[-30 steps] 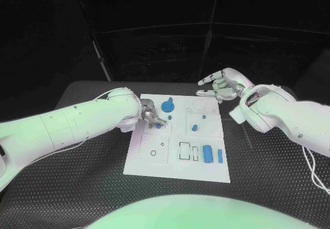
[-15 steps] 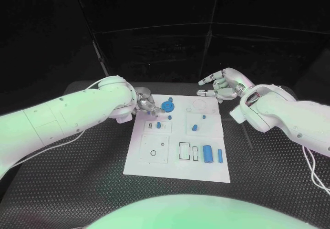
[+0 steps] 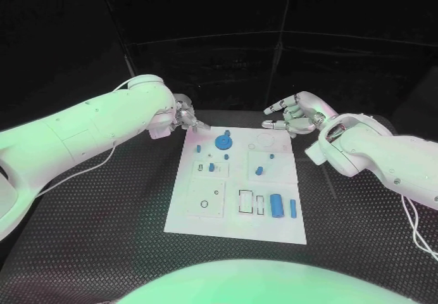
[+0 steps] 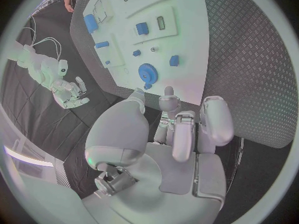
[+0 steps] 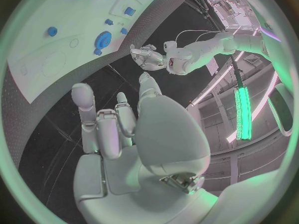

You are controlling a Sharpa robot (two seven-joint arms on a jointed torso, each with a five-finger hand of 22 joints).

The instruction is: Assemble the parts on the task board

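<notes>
Two empty hands, left hand (image 3: 187, 118), right hand (image 3: 290, 114), unlabelled task board (image 3: 239, 190)

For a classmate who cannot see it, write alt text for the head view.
A white task board with small blue parts lies mid-table, with no hand on it. The left hand hovers empty off its far left corner; the right hand hovers empty beyond its far right corner.
</notes>
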